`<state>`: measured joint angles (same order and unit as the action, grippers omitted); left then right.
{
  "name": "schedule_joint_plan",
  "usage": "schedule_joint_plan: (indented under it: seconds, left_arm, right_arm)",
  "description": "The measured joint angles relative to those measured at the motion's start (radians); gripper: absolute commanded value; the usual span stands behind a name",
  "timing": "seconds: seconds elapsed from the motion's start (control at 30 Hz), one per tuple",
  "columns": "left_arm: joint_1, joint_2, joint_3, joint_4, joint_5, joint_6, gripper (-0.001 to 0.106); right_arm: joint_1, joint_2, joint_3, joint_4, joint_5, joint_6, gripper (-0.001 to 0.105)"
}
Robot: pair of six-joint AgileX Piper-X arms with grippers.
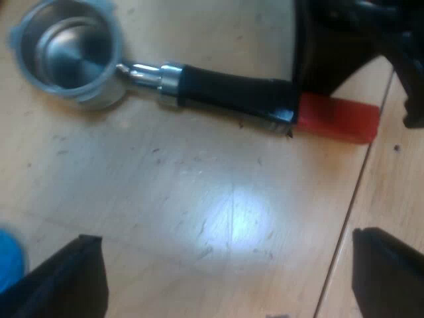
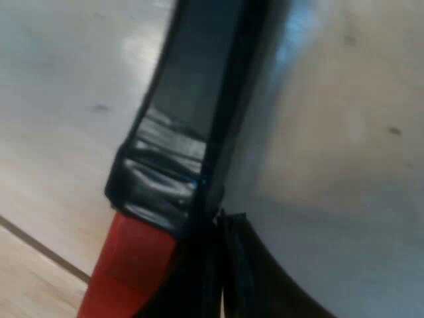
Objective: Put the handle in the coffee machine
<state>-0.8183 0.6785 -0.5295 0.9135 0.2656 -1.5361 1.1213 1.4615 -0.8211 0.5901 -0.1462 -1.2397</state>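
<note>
Left gripper (image 1: 226,238) is hanging over the wooden table (image 1: 199,199), its fingers wide apart. Farther on, the holder (image 1: 225,89) is lying flat on the table. Right gripper (image 1: 311,73) is sitting by its red end (image 1: 338,119); I cannot tell if it is gripping.

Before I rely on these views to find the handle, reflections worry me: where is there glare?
Left wrist view: a white glare patch sits on the wooden table beside the handle; the metal basket shines inside. Right wrist view: highlights catch the handle's wrinkled black wrap by its red end; the table behind looks washed out.
</note>
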Motion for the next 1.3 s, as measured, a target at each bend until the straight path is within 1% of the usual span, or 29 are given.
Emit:
schedule_joint_plan:
  seconds: [0.07,0.2,0.33,0.37,0.43,0.5,0.57,0.63,0.67,0.77,0.9,0.97,1.07,1.23,1.3]
  left_arm:
    - [0.000,-0.006,-0.023,0.044,-0.010,0.000,0.077]
    - [0.000,-0.033,-0.032,0.098,-0.019,0.000,0.077]
    - [0.000,-0.070,-0.032,0.136,-0.025,0.000,0.077]
    - [0.000,-0.096,-0.035,0.151,-0.045,0.000,0.077]
    - [0.000,-0.122,-0.035,0.170,-0.060,-0.002,0.077]
    - [0.000,-0.142,-0.035,0.189,-0.062,-0.006,0.077]
    - [0.000,-0.157,-0.035,0.204,-0.065,-0.010,0.077]
    - [0.000,-0.159,-0.035,0.208,-0.065,-0.014,0.077]
    - [0.000,-0.204,-0.035,0.252,-0.065,-0.047,0.077]
    - [0.000,-0.254,-0.035,0.260,-0.080,-0.078,0.077]
    - [0.000,-0.292,-0.047,0.281,-0.088,-0.104,0.077]
    - [0.000,-0.306,-0.066,0.301,-0.093,-0.106,0.077]
    - [0.000,-0.311,-0.089,0.314,-0.110,-0.106,0.077]
    - [0.000,-0.311,-0.128,0.313,-0.133,-0.108,0.077]
    - [0.000,-0.311,-0.143,0.313,-0.144,-0.108,0.077]
  right_arm:
    - [0.012,0.009,0.000,-0.029,0.000,0.024,0.000]
    - [0.014,0.031,-0.020,-0.060,-0.006,0.041,0.000]
    - [0.014,0.081,-0.080,-0.076,-0.006,0.044,0.000]
    - [0.014,0.110,-0.103,-0.076,-0.006,0.044,0.000]
    - [0.016,0.139,-0.134,-0.078,-0.009,0.044,0.000]
    - [0.018,0.154,-0.144,-0.078,-0.010,0.044,0.000]
    - [0.032,0.210,-0.206,-0.078,-0.018,0.038,0.000]
    - [0.036,0.230,-0.227,-0.083,-0.021,0.036,0.000]
    - [0.038,0.241,-0.241,-0.089,-0.022,0.036,0.000]
    - [0.037,0.279,-0.286,-0.128,-0.023,0.036,0.000]
    - [0.037,0.293,-0.292,-0.162,-0.023,0.036,0.000]
    - [0.037,0.294,-0.292,-0.199,-0.009,0.010,0.000]
    - [0.037,0.294,-0.292,-0.233,0.004,-0.002,0.000]
    - [0.037,0.277,-0.292,-0.152,0.010,-0.005,0.000]
    - [0.037,0.258,-0.292,-0.109,0.030,-0.005,0.000]
